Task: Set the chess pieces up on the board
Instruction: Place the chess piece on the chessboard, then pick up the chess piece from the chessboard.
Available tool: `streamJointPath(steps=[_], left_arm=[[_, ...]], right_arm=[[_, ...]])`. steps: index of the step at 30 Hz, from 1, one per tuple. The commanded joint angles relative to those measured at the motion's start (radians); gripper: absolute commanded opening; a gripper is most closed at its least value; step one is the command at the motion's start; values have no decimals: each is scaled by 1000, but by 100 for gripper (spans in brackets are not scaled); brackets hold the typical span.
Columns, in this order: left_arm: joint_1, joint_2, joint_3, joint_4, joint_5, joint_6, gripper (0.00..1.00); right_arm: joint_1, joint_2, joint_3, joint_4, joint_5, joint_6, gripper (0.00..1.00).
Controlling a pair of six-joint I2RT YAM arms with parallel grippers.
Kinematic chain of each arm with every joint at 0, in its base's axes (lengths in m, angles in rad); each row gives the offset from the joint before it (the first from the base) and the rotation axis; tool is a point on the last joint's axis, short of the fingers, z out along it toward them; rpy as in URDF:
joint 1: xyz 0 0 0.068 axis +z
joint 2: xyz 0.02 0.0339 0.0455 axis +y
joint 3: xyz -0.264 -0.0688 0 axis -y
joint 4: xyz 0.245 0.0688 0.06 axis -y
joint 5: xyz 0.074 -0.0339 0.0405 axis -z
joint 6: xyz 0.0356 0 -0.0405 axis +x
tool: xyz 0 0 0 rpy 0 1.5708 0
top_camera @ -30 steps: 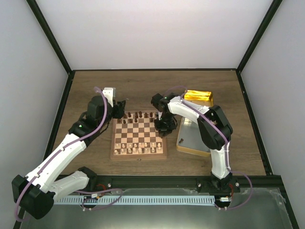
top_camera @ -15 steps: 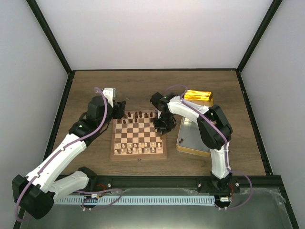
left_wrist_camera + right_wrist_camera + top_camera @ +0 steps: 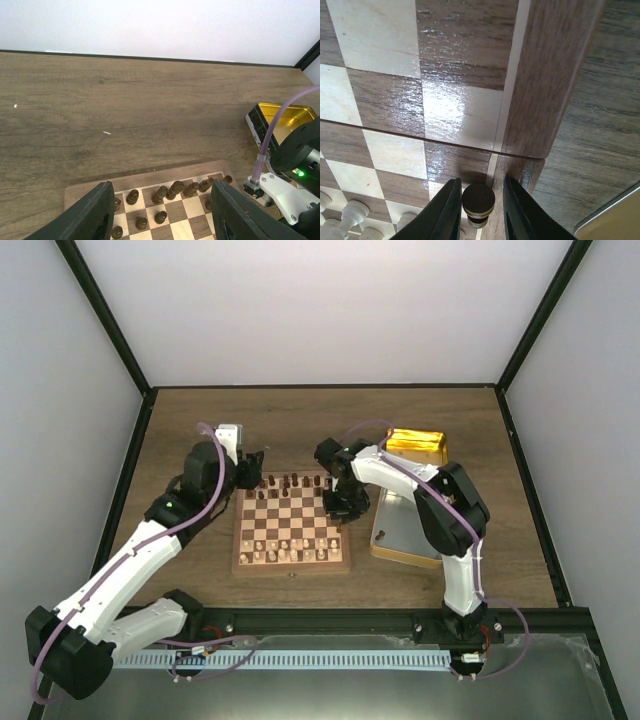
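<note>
The board lies between the arms. Dark chess pieces line its far rows. In the left wrist view these pieces stand in two rows between my fingers. My left gripper hovers open above the board's far left corner and holds nothing. My right gripper is down at the board's right edge. Its jaws are open around one dark piece, which stands upright by the border. There is a gap on the piece's right side.
Pale chessmen fill the near rows, and some of these pale chessmen show at the lower left of the right wrist view. A gold tin sits at the back right. Its tray lies right of the board.
My right gripper's jaws have widened off the dark piece, and the gripper has shifted slightly toward the board's far side. The left arm has stayed still.
</note>
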Motion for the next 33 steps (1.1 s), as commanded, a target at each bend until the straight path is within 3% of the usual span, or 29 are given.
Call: streamJointPath(steps=[1, 8, 13, 17, 24, 30, 33], left_arm=[[4, -1, -9, 31, 5, -3, 55], [5, 1, -12, 34, 6, -5, 55], [4, 1, -15, 38, 10, -10, 54], [4, -1, -17, 45, 0, -30, 55], [4, 11, -51, 127, 112, -36, 57], [3, -26, -118, 238, 172, -60, 67], [1, -43, -181, 339, 226, -112, 73]], right_arm=[[24, -7, -10, -14, 53, 16, 26], [51, -8, -4, -23, 89, 48, 24], [51, -21, -23, 19, 82, 77, 8], [52, -73, -58, 116, 97, 138, 6], [35, -246, -238, 512, 110, 367, 7], [-14, -425, -481, 1034, -98, 673, 9], [-14, -458, -518, 1187, -175, 785, 9]])
